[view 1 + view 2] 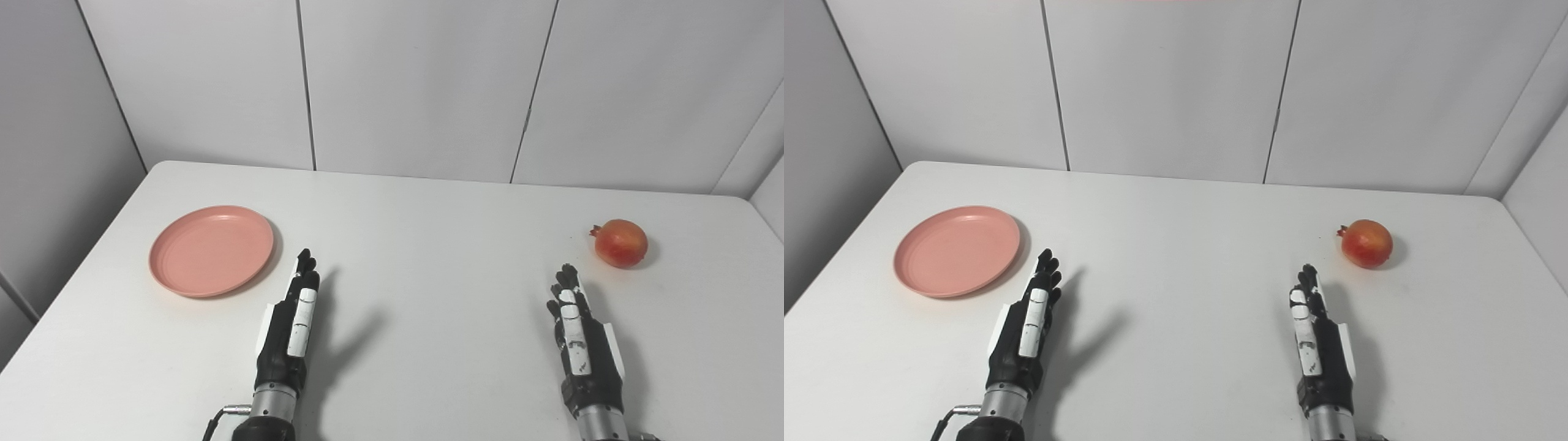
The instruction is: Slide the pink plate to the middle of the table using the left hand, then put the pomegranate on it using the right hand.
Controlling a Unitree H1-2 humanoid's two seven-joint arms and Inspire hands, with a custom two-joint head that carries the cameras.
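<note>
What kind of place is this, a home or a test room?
Most likely a test room or lab, not a home. Plain white wall panels enclose a bare white table, and only a pink plate and a pomegranate lie on it, in front of two robot hands.

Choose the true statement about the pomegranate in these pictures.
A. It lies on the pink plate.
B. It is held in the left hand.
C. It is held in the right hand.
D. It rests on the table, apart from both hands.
D: the pomegranate sits on the bare table, just beyond the right hand, far from the empty pink plate.
</note>
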